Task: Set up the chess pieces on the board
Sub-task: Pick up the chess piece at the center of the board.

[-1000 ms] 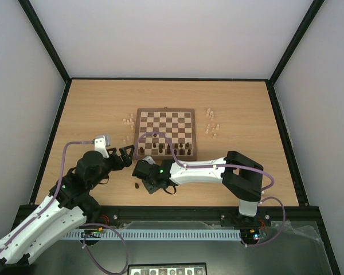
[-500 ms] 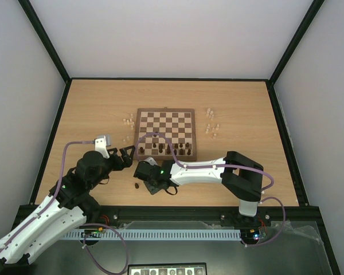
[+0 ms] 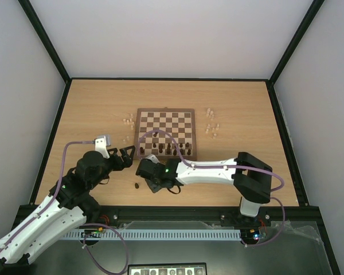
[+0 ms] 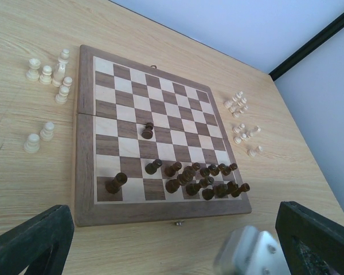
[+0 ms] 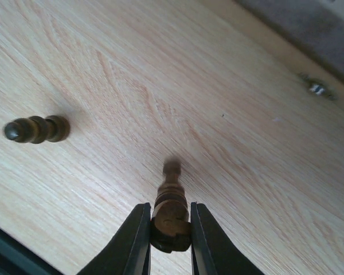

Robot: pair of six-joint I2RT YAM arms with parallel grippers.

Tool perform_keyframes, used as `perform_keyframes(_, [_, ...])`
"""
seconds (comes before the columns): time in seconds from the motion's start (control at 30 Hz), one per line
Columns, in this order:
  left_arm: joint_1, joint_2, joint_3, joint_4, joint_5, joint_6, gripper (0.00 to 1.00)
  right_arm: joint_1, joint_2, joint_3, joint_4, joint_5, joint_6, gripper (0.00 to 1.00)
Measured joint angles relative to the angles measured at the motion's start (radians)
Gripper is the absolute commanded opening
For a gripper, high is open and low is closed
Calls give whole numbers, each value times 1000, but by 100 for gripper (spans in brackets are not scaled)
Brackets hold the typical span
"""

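The board (image 3: 165, 110) lies mid-table, and its near rows hold a crowd of dark chess pieces (image 3: 171, 149). In the left wrist view the board (image 4: 83, 172) shows those dark pieces (image 4: 200, 180) bunched at the near right, with one (image 4: 148, 132) standing alone further up. My right gripper (image 3: 152, 182) is low over the table in front of the board. It (image 5: 169, 211) is shut on the base of a dark piece (image 5: 171, 200). Another dark piece (image 5: 37, 129) stands upright to the left. My left gripper (image 3: 126, 154) hovers open by the board's near-left corner, holding nothing.
Cream pieces stand in loose groups on the table left (image 4: 49, 74) and right (image 4: 241, 112) of the board. The loose dark piece (image 3: 136, 185) stands beside the right gripper. The right arm's body (image 4: 249, 255) shows blurred between the left gripper's fingers.
My right gripper's jaws have closed on the dark piece and its arm has shifted slightly right. The left arm has not moved.
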Motion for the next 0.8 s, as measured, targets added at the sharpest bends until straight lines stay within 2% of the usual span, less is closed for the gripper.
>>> perform_keyframes(0.13, [0,0,0,0,0,0,99,-2,-46,10,-26,25,-3,13])
perform_keyframes(0.4, [0,-2,0,0,0,0,99,-42,-32,121,-62,41,-40,13])
perform_keyframes(0.57, [0,-3,0,8,11,0,99,-65,-37,122,-66,40,-54,13])
perform_keyframes(0.8, [-2,-32,-95,145,174,9,100,-177,-256,43,-64,-82,-93,14])
